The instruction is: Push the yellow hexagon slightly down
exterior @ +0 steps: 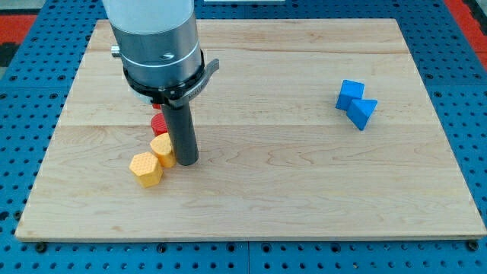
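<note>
One wooden board (304,175) on blue pegboard (472,91), my tip (187,163) touching yellow hexagon (145,169)'s neighbour, no jaws visible.

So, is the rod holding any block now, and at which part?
Nothing is held. My tip has no fingers; it stands against the right side of one yellow block, with the yellow hexagon lower left.

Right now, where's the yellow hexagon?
The yellow hexagon sits toward the board's lower left in the view, touching another yellow block at its upper right, beside my tip.
</note>
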